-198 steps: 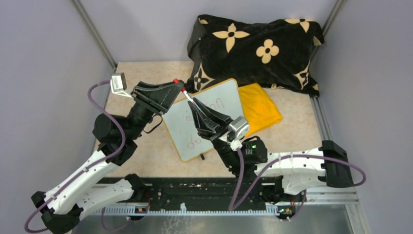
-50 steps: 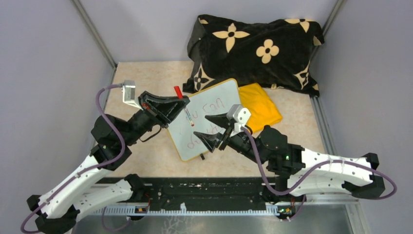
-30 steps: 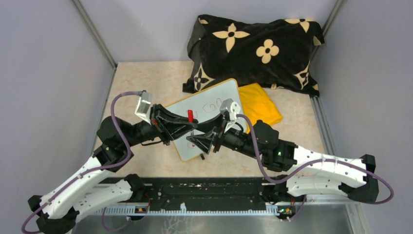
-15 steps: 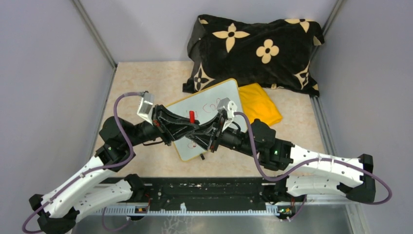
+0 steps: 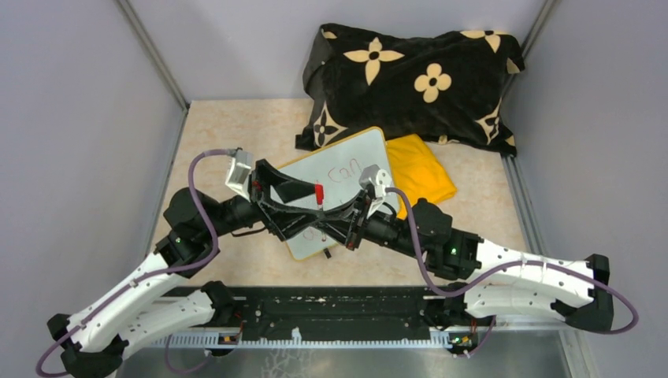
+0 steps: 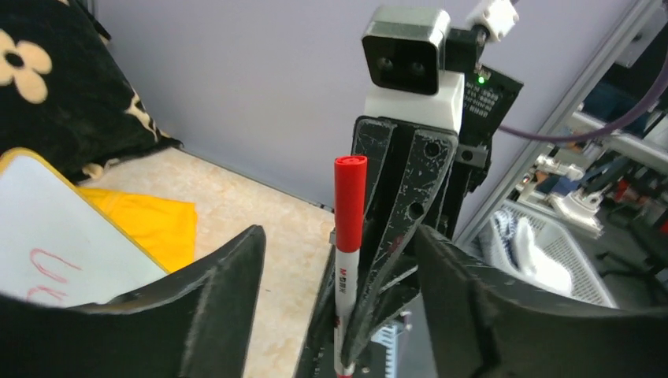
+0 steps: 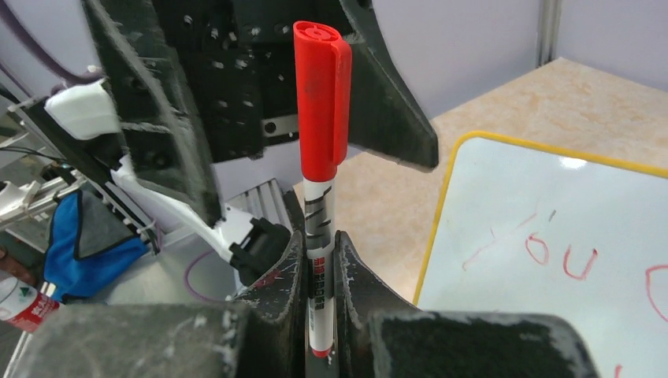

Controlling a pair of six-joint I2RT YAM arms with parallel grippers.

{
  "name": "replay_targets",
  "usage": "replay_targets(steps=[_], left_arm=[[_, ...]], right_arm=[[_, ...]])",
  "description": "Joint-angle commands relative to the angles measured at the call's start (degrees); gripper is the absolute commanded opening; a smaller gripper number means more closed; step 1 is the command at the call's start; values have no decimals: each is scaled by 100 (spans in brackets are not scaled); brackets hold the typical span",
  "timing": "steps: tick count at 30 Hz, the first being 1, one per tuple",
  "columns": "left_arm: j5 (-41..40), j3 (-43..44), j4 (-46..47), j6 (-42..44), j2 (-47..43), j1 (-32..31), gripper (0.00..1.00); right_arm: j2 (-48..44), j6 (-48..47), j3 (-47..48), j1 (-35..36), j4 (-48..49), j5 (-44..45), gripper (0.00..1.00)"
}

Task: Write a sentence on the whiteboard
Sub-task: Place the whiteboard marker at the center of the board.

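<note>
- White slatted bin [image 6: 551, 264], seen from the left wrist beyond the bench edge, holds a pale cloth; rest of the contents too blurred to tell.
- Whiteboard [image 5: 358, 153] lies flat mid-bench, long axis running from near-left to far-right, yellow rim showing on the far and left edges.
- Sentence [image 7: 563, 256] in thin red strokes; "YOU" reads in the right wrist view, and a short word shows on the far half in the top view.
- Marker [image 7: 321, 142] stands upright above the board's near half, red cap up, white barrel below.
- Right hand [image 7: 319, 256] is clamped tight on the barrel, fingers pressed to both sides.
- Left hand [image 6: 339, 236] is spread wide, fingers either side of the marker w/ clear gaps and no contact.
- Both arms cross over the board's near half, hiding part of the writing from the top camera.
- Folded yellow cloth [image 5: 421, 177] sits at the board's right edge, touching it.
- Black pillow w/ tan flowers [image 5: 413, 75] lies at the back of the bench [image 5: 228, 126], just behind the board and cloth.
</note>
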Motion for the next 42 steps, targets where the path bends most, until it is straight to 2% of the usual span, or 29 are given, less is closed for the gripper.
replay_targets(steps=[1,2,6,9,11,15,18,26,30,36,42], left_arm=[[-776,-65,-335,106,-244,14,93],[-1263,-58,-509,88,-330,14,98],[-3767,-116,-1280,61,-831,14,99],[-4773,-164,-1392,520,-1127,14,99],[-5342,-160,-1426,884,-1194,14,99],[-7347,-289,-1469,1379,-1045,14,99],[-8100,-431,-1272,1745,-900,14,99],[-7867,-1093,-1191,2017,-1085,14,99],[-7350,-1114,-1232,2109,-1269,14,99],[-7387,-1167,-1220,2101,-1418,14,99],[-7353,-1186,-1188,2155,-1422,14,99]], right_arm=[[-420,-78,-108,-50,-150,389,0],[-514,-74,-157,-39,-279,519,0],[-880,142,-349,-54,-1050,1576,0],[-885,554,-379,-216,-2057,2566,0],[-916,1053,-417,-572,-2698,2949,0],[-1312,2095,-731,-1673,-3488,2851,0],[-1571,2767,-1042,-2497,-3986,2587,0],[-1148,4189,-1829,-3461,-4546,2087,0],[-1207,4767,-2405,-3663,-4312,1865,0],[-1169,5222,-2816,-3826,-4151,1831,0],[-1002,5557,-3202,-4389,-3790,1147,0]])
